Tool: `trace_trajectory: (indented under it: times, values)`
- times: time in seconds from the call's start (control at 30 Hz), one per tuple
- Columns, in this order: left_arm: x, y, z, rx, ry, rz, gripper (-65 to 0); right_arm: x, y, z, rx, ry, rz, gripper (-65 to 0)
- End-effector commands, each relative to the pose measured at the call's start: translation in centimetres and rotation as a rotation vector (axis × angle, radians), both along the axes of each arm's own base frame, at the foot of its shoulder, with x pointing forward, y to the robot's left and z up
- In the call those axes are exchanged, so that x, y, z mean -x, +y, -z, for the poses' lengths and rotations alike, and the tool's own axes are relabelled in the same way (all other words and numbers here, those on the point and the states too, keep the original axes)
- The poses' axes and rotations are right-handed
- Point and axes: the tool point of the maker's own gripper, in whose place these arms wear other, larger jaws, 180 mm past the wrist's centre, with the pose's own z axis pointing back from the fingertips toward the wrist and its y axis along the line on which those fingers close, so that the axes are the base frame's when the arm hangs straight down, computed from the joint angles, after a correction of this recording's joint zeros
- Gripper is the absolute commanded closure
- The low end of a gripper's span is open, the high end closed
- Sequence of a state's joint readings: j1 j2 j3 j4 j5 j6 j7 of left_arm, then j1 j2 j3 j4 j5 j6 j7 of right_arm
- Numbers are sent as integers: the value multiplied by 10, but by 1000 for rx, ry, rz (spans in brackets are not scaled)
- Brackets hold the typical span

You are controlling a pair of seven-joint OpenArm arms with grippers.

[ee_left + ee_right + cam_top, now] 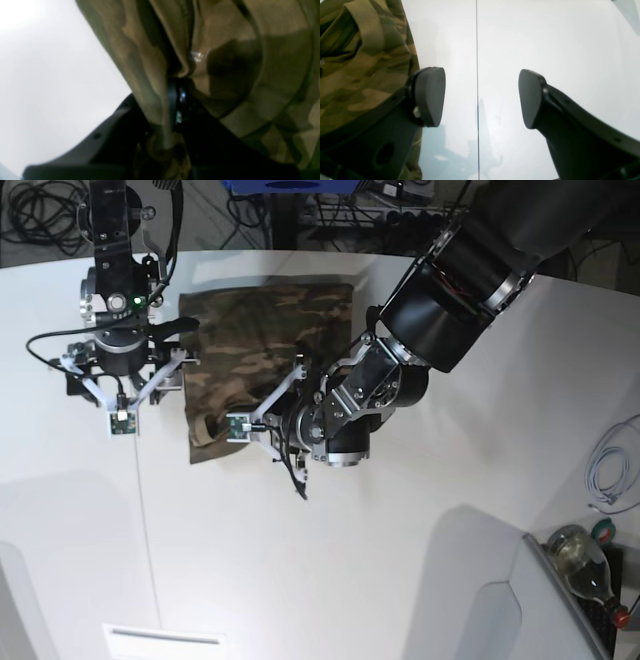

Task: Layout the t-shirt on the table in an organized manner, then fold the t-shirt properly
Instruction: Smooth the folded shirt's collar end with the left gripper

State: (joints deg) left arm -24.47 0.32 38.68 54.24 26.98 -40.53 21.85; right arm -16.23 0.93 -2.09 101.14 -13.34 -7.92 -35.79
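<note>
The camouflage t-shirt [265, 340] lies partly spread on the white table [400, 520], with its lower left part bunched. In the left wrist view my left gripper [175, 85] is shut on a gathered fold of the t-shirt [250, 75], and cloth fills most of that view. From the base view the left gripper [288, 418] sits at the shirt's lower right under the big black arm. My right gripper [481, 97] hangs open over bare table [570, 50] with nothing between its fingers [430, 95]. The t-shirt [365, 62] and its tan collar lie just beside one finger. The right gripper [128, 365] is at the shirt's left edge.
A thin seam [477, 75] runs along the table under the right gripper. A glass bottle [585, 565] and a white cable [610, 470] lie off the table at the right. Cables [40, 210] crowd the floor beyond the curved far edge.
</note>
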Motion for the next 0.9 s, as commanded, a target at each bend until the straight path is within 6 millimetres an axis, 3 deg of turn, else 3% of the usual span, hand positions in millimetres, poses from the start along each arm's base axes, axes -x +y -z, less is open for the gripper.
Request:
trace_trajectory:
  times: [0.0, 0.23, 0.43, 0.57, 0.7, 0.87]
  values:
    - [-19, -10, -19, 31, -52, 1, 0, -8, -2, -10, 12, -44, -2, -432]
    - [-30, -11, -30, 35, -83, 2, 0, -9, -2, -12, 11, -49, -2, -432]
    - [-35, -12, -36, 36, -99, 7, -321, -8, -2, -11, 11, -46, -2, -432]
    - [-39, -13, -39, 42, -106, 5, -472, -8, -2, -11, 11, -46, -3, -432]
    - [-51, -18, -60, 77, -156, 6, -504, -9, -2, -12, 11, -49, -3, -432]
    - [-73, -6, -104, 82, -273, -57, -504, -10, 1, -23, 6, -81, -8, -431]
